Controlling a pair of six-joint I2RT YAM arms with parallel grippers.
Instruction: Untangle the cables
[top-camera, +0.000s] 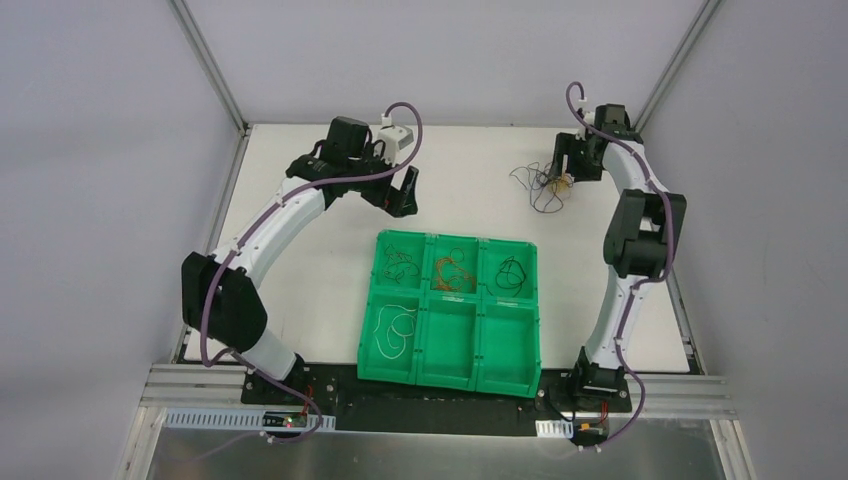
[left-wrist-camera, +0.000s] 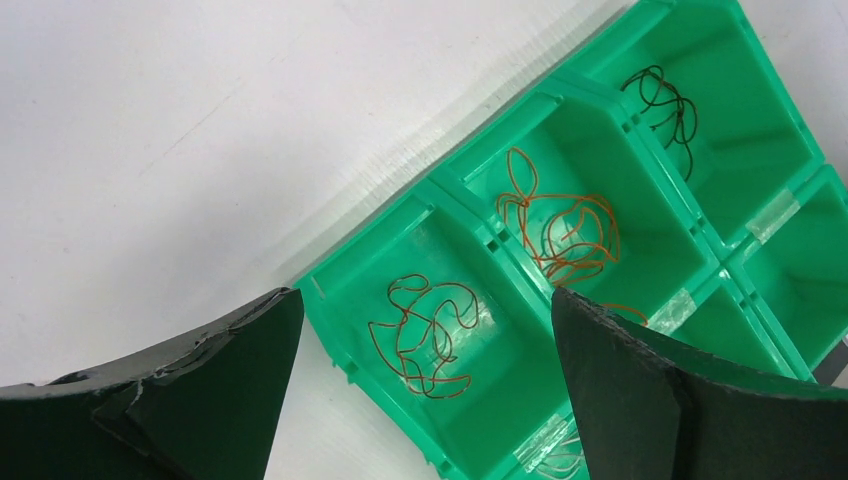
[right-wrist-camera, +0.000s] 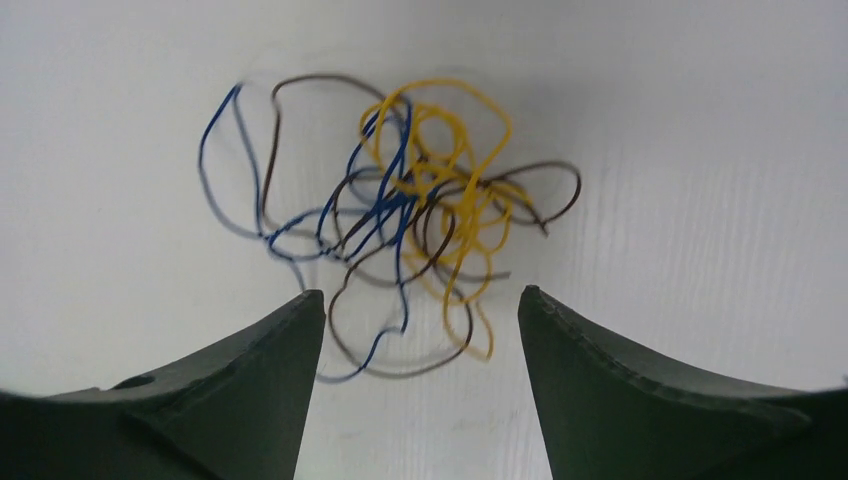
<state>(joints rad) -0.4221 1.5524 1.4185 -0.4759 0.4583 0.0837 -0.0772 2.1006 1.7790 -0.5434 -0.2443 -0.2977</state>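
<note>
A: Green tray (top-camera: 510, 352) between the two arms, close to their bases. Why wires in separate pockets?

B: Sorting, by the look of it. One freed wire to a pocket: red wire (left-wrist-camera: 425, 335) in the far-left one, orange wire (left-wrist-camera: 560, 230) next to it, black wire (left-wrist-camera: 665, 100) far right, white wire (top-camera: 395, 330) in the near-left pocket. Kept apart, probably, so as not to knot up again.

A: And the cables (top-camera: 540, 185) not yet separated?

B: Out on the white table (top-camera: 470, 170), far right, well apart from the tray. One loose tangle (right-wrist-camera: 400, 215) lying flat: blue, yellow and brown loops crossing in the middle.

A: And the right gripper (right-wrist-camera: 420, 292)?

B: Poised low over the far-right edge of that tangle, jaws spread, a few loops showing in the gap between them. Nothing pinched. Touching the wires or not: cannot tell.

A: And the left gripper (left-wrist-camera: 425, 295)?

B: Spread about as wide as possible, empty, hanging above the far-left corner of the tray, red wire's pocket straight below. A drop-off position, at a guess.

A: Next move?

B: Probably a pinch on one outer loop, the blue one at the tangle's edge perhaps, since clear of the knot and easy to draw out without dragging the rest.
</note>
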